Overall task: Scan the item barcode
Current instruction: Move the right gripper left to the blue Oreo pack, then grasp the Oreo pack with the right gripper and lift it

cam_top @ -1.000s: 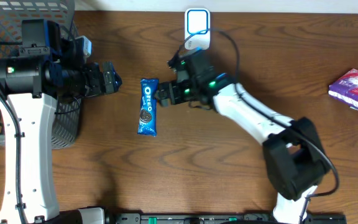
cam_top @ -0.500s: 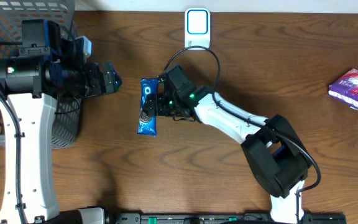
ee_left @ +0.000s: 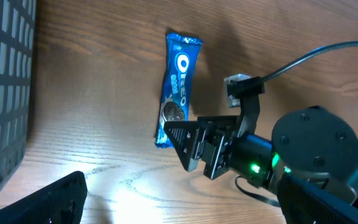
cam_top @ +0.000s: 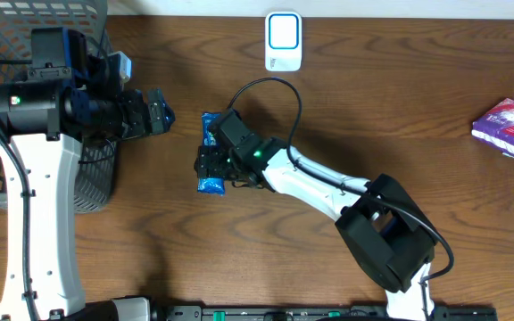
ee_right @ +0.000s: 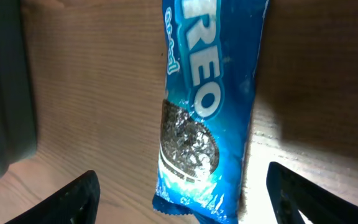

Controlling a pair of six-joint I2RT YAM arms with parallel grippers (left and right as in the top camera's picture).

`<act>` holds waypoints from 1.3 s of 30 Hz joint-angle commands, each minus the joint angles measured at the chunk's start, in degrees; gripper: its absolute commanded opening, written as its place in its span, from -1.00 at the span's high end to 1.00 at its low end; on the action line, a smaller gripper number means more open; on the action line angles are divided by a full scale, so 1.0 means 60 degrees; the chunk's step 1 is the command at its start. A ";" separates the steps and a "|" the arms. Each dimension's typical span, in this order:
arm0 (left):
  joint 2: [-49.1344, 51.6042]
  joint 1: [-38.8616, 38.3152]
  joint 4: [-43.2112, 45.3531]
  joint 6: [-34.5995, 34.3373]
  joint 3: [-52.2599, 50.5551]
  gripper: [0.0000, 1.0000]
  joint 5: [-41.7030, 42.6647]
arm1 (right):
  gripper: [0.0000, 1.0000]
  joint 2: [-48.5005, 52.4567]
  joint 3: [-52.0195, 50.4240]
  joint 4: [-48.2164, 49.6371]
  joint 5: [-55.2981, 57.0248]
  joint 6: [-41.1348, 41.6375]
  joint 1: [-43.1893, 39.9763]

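The Oreo pack (ee_right: 197,124) lies flat on the tabletop (cam_top: 373,107) left-front of the scanner (cam_top: 283,40), so the right gripper (cam_top: 211,163), jaws apart astride it, should centre, sink low and pinch its narrow sides gently; the left gripper (cam_top: 159,113) idles, jaws wide apart.

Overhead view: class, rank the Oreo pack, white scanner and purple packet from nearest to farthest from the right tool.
1. Oreo pack, directly beneath the right tool.
2. White scanner, at the back edge, centre.
3. Purple packet, far off at the right edge.
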 commanded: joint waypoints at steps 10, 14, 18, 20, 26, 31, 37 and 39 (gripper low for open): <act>0.0036 -0.0018 -0.0015 0.0124 0.0025 -0.96 -0.0058 | -0.53 0.0025 0.0095 -0.0058 0.1155 0.0623 0.0310; 0.0036 -0.0018 -0.0015 0.0127 0.0025 -0.96 -0.0058 | -0.52 0.0328 0.0095 -0.0018 0.1158 0.0994 0.0310; 0.0036 -0.0018 -0.0011 0.0124 0.0025 -0.96 -0.0058 | -0.51 0.0619 0.0095 0.0324 0.0645 0.1191 0.0255; 0.0036 -0.0018 -0.0011 0.0124 0.0025 -0.96 -0.0058 | -0.50 0.0692 0.0095 0.0452 0.0488 0.1188 0.0215; 0.0036 -0.0018 -0.0011 0.0124 0.0025 -0.96 -0.0058 | -0.24 0.0692 0.0095 0.0255 0.0925 0.1075 0.0193; 0.0036 -0.0018 -0.0011 0.0124 0.0025 -0.96 -0.0055 | 0.20 0.0688 0.0098 -0.0277 0.1548 0.0794 -0.0215; 0.0036 -0.0018 -0.0011 0.0124 0.0025 -0.96 -0.0058 | 0.40 0.0681 0.0106 -0.1450 0.2473 0.0437 -0.1064; 0.0036 -0.0018 -0.0011 0.0124 0.0025 -0.96 -0.0058 | 0.39 0.0623 0.0120 -0.1858 0.2688 0.0364 -0.1366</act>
